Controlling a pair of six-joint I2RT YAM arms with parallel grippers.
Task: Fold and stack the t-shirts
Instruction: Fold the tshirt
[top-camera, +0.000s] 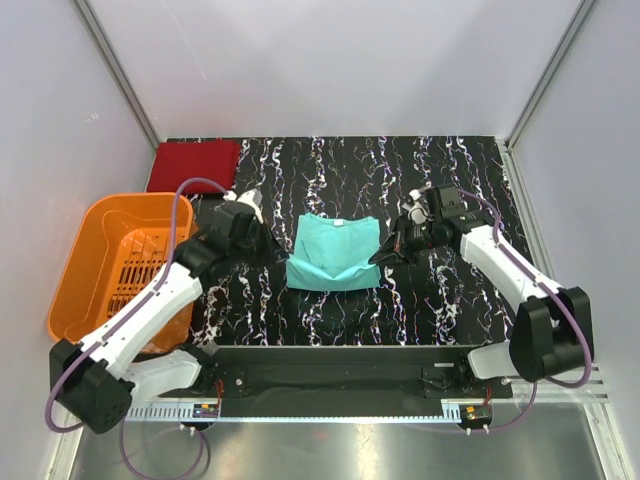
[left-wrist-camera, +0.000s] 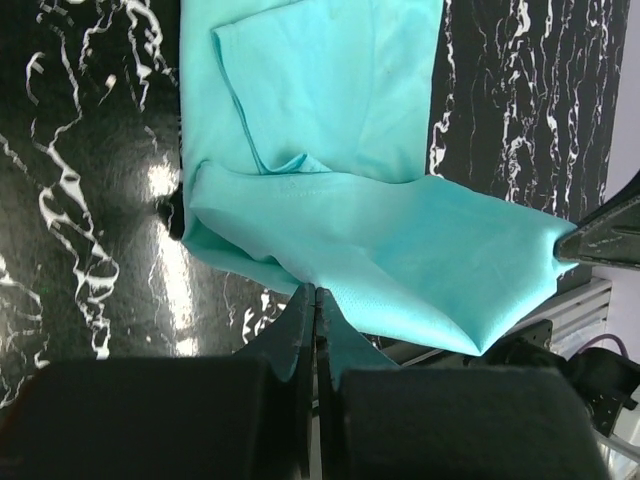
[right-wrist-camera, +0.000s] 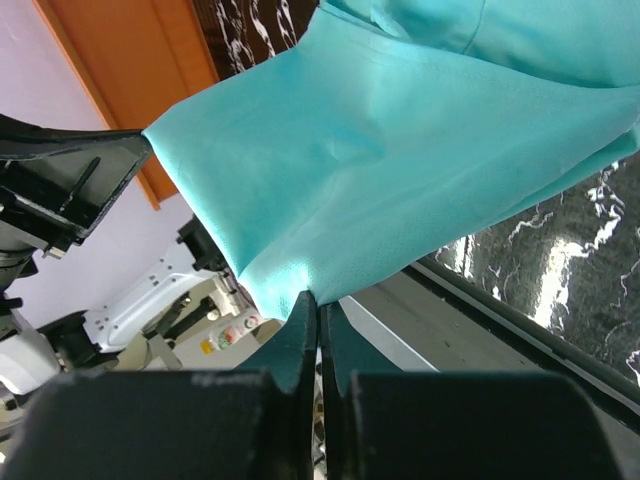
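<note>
Top external view: the light teal-green t-shirt (top-camera: 335, 250) is seen in the middle of the black marbled table (top-camera: 440, 170), between the two arms, with its neckline turned toward the far wall and its collar-to-hem axis running from far to near. Its near edge is raised off the table and stretched from left to right. One corner of that edge is pinched by the left gripper (top-camera: 283, 256) and the other by the right gripper (top-camera: 380, 257). In the left wrist view the left gripper's fingers (left-wrist-camera: 300, 330) are pressed together on the teal cloth, and in the right wrist view the right gripper's fingers (right-wrist-camera: 300, 340) are likewise clamped on it. The dark red t-shirt (top-camera: 195, 165) is laid folded at the far left corner, its long side running left to right, just behind the orange slatted basket (top-camera: 78, 275).
</note>
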